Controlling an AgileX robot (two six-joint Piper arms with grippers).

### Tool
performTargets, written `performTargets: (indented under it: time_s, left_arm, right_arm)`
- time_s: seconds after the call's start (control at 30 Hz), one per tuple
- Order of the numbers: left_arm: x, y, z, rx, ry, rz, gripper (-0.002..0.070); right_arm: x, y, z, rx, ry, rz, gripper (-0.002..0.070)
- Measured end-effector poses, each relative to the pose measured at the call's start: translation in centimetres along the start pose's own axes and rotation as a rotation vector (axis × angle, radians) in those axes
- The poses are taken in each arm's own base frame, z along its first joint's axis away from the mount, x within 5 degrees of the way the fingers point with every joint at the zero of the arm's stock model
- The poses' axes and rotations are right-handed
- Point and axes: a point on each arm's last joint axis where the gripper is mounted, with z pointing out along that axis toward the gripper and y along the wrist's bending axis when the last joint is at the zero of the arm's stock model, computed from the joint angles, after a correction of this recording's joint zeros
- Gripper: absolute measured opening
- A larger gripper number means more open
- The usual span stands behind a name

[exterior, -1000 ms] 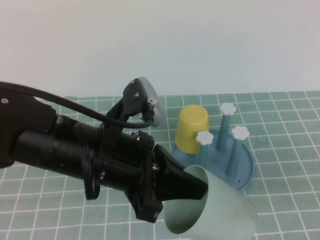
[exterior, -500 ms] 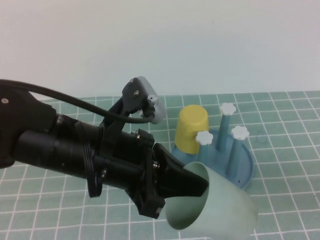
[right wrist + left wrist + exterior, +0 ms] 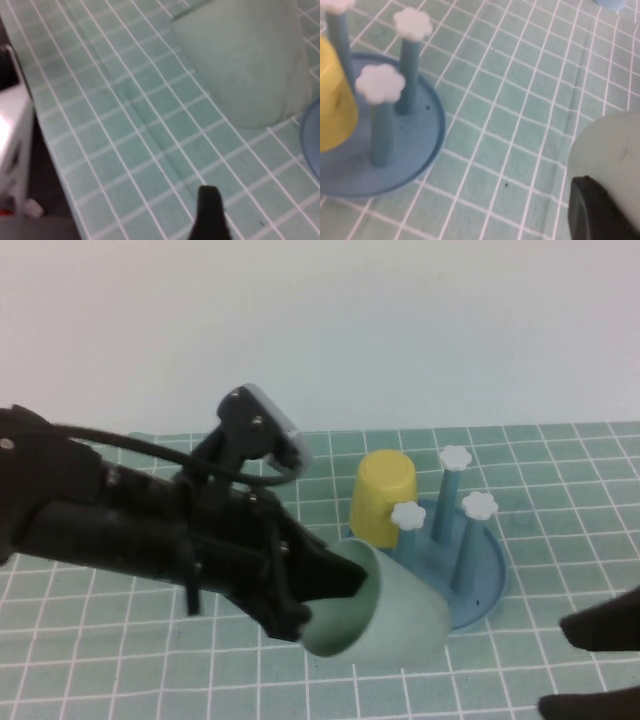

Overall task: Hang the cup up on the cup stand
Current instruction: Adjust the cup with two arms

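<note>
Black at the near right edge of the high view: right claw (image 3: 556,665), absent a second ago, now reaching in high over the green-gridded bench (image 3: 120,660), fingers spread apart with nothing between them. Just beyond, left claw (image 3: 330,585) clenched on the rim of the cup (image 3: 390,615), one finger inside the mouth. Carried back and leftward since a second ago, and lower, the cup now tipped on its side with its closed end just beside the near edge of the cup stand (image 3: 490,580); resting on the bench or not, cannot tell. Not yet on any peg. Farther back, yellow cup (image 3: 385,495) upside down on the stand, free white-knobbed pegs (image 3: 480,506) alongside. Probably a handover or two-armed steadying before hanging
</note>
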Motion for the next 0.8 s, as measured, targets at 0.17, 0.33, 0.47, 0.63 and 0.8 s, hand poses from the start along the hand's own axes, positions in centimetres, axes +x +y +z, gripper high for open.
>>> performTargets:
  time_s: [0.17, 0.33, 0.47, 0.63, 0.8]
  left_arm:
    - [0.7, 2.6, -2.9, 0.039, -0.023, -0.042, 0.0010]
    - [1.8, 4.6, -4.5, 0.127, -0.038, -0.127, 0.0010]
    - [2.1, 4.0, -3.3, 0.167, 0.008, -0.110, 0.0010]
    - [1.4, 2.8, -1.2, 0.243, -0.013, -0.122, 0.0010]
    - [2.1, 2.5, 1.1, 0.308, 0.067, -0.131, 0.0010]
  right_arm:
    - [-1.1, -0.3, 1.3, -0.086, -0.009, -0.004, 0.0512]
    - [-1.6, -0.1, 1.6, -0.125, -0.071, -0.266, 0.0519]
    - [-2.3, -0.3, 1.7, -0.106, -0.134, -0.299, 0.0522]
    - [-2.5, -1.2, 3.3, -0.115, -0.105, -0.257, 0.0528]
    - [-3.3, -2.3, 5.0, -0.156, -0.044, -0.167, 0.0611]
